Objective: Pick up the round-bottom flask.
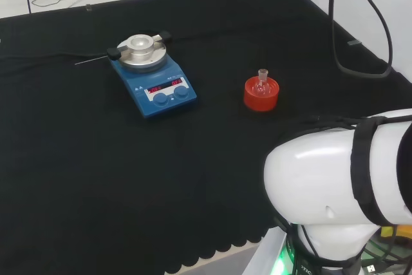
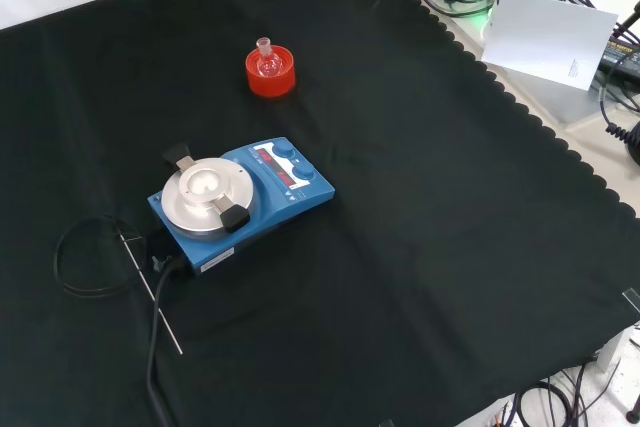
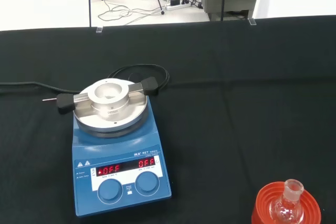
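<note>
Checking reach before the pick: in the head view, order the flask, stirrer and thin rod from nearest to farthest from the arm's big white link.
1. Flask, on its red stand, up and left of the arm link.
2. Stirrer, farther left, mid-cloth.
3. Rod, just left of the stirrer, farthest.

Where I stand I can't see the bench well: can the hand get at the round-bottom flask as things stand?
Probably yes: the round-bottom flask sits upright in its red stand, well apart from the blue stirrer plate, with nothing over its neck.
</note>
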